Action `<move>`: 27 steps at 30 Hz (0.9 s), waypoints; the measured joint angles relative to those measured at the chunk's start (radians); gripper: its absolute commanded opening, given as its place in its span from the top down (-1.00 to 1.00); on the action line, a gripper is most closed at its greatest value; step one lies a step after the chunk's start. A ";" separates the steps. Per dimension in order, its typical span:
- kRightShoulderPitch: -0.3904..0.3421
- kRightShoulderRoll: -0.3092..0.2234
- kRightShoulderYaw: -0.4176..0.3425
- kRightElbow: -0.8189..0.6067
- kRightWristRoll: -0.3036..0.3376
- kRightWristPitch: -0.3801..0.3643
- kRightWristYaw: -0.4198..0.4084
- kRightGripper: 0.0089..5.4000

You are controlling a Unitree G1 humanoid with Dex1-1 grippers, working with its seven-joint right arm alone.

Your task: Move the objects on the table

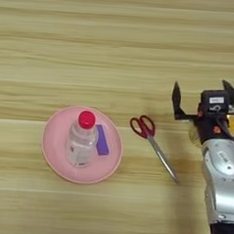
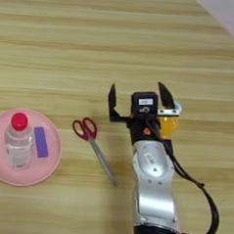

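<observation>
Right gripper (image 2: 139, 97): two black fingers spread wide apart, nothing between them, released. Left finger (image 2: 111, 100) stands clear over bare wood; right finger (image 2: 165, 96) sits over the orange-drink bottle (image 2: 168, 124), which is mostly hidden behind the gripper body and the silver forearm (image 2: 153, 185). Only the bottle's orange body and part of its cap show, at about 4 o'clock of the gripper midpoint; cannot tell whether the finger touches it.

Forearm enters from the bottom edge, a black cable (image 2: 202, 193) looping along its right side.

Red-handled scissors (image 2: 94, 143): flat on the table (image 2: 69, 47), at 8 o'clock of the gripper, near but apart from it. Handles point to 10 o'clock, blades closed and pointing to 4 o'clock, tip near the forearm.

Pink plate (image 1: 55, 157): at 9 o'clock of the scissors, just beside the handles, not touching. On it, the clear plastic bottle with red cap (image 1: 83, 139) stands upright near the centre; a small purple block (image 1: 102, 139) lies flat at the bottle's 3 o'clock, just beside it.
</observation>
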 measured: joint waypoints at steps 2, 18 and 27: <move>-0.006 -0.004 -0.022 -0.001 -0.013 -0.006 -0.030 -0.99; -0.029 -0.017 -0.101 0.055 -0.008 0.070 -0.116 -0.99; -0.036 -0.017 -0.103 0.088 0.052 0.143 -0.099 -0.99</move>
